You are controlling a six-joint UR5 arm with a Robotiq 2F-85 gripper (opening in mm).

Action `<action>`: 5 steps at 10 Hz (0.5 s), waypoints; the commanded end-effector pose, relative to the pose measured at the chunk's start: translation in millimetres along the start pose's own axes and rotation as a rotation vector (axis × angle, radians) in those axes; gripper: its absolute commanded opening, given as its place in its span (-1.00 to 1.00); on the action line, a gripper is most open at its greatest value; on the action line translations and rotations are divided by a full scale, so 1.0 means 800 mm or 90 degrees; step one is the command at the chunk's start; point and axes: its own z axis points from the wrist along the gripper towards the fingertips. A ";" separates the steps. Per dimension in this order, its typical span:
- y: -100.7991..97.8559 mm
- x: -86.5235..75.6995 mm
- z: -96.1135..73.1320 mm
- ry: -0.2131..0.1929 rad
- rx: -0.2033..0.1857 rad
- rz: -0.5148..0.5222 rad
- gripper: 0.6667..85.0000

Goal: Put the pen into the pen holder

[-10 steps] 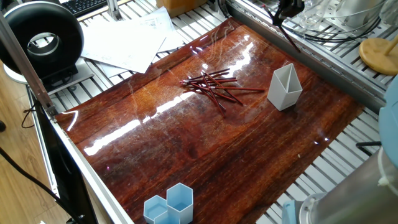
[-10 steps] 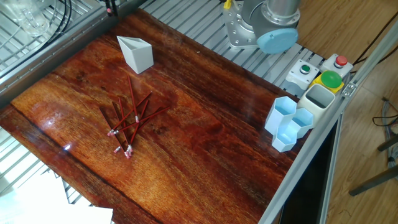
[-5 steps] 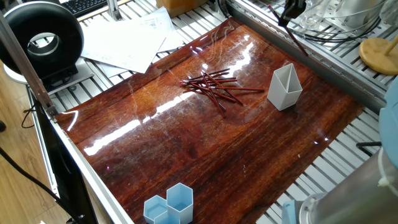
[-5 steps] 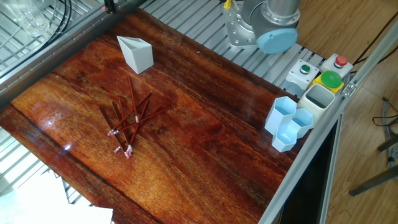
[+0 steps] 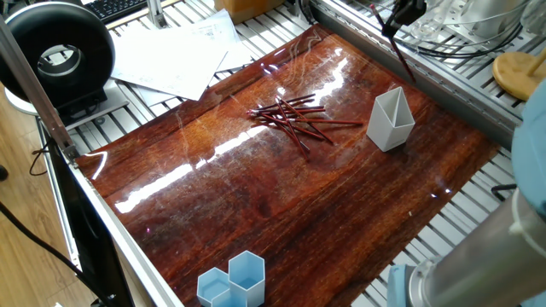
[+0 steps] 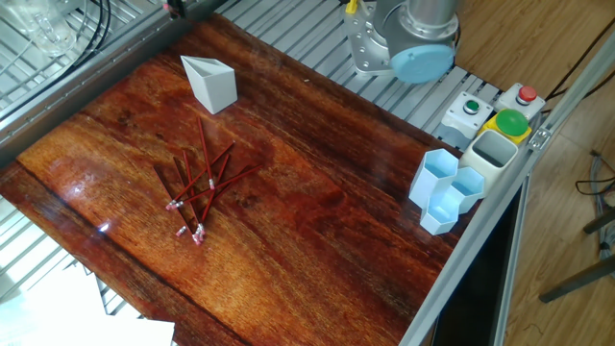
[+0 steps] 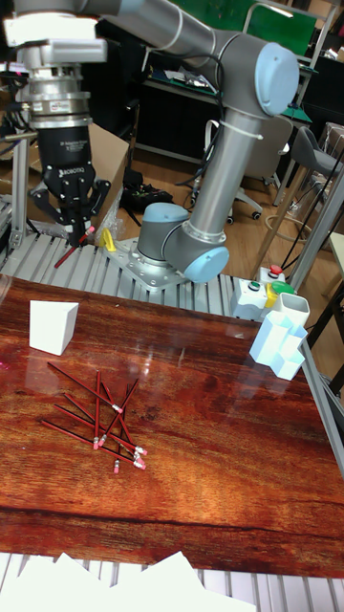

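In the tall fixed view my gripper point(image 7: 78, 229) hangs high above the table's back left, shut on a red pen point(image 7: 72, 251) that dangles tilted from its fingertips. One fixed view has the gripper point(image 5: 403, 15) at the top edge, with the held pen point(image 5: 401, 55) slanting down over the metal rails behind the pen holder. The white angular pen holder point(image 5: 391, 119) point(image 6: 211, 83) point(image 7: 53, 327) stands upright on the wooden board, below and in front of the gripper. A loose pile of red pens point(image 5: 294, 118) point(image 6: 197, 187) point(image 7: 100, 416) lies beside it.
Light blue hexagonal cups point(image 5: 232, 280) point(image 6: 444, 187) point(image 7: 279, 344) stand at the board's far corner, next to a button box point(image 6: 495, 115). The arm's base point(image 7: 177, 253) is mounted on the rails behind the board. Paper sheets point(image 5: 171, 55) and a black ring light point(image 5: 55, 55) lie off the board.
The gripper with the pen has shifted slightly to the right along the top edge of one fixed view. The holder and the pile have not moved.
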 end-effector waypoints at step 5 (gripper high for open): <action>-0.016 0.021 0.003 0.002 0.006 0.040 -0.99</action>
